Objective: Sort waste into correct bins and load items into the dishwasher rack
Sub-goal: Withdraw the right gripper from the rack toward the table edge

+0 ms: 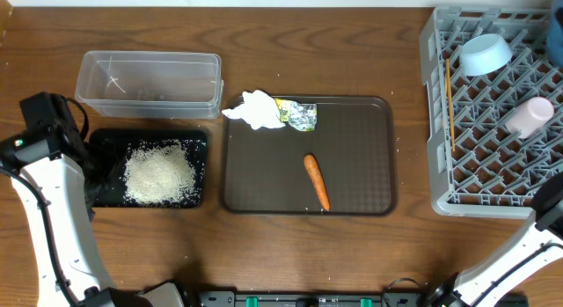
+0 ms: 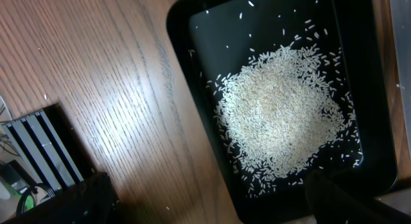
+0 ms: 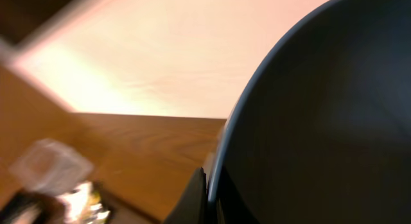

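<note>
A heap of white rice (image 1: 160,172) lies in the black bin (image 1: 198,149), and it also shows in the left wrist view (image 2: 282,115). My left gripper (image 2: 218,208) is open and empty over the bin's left edge (image 2: 192,89). The clear tub (image 1: 149,81) stands behind it. The white tissue (image 1: 255,109), foil wrapper (image 1: 299,115) and carrot (image 1: 317,181) lie on the brown tray (image 1: 361,149). The grey rack (image 1: 493,166) holds a light-blue bowl (image 1: 486,54), chopsticks (image 1: 449,96) and a pale cup (image 1: 528,116). My right gripper (image 3: 209,198) is shut on the rim of the dark-blue bowl (image 3: 321,121).
The left arm (image 1: 44,140) stands at the table's left side. The right arm (image 1: 545,228) rises at the lower right, beside the rack's front corner. A few loose rice grains lie on the wood beside the black bin (image 2: 168,210).
</note>
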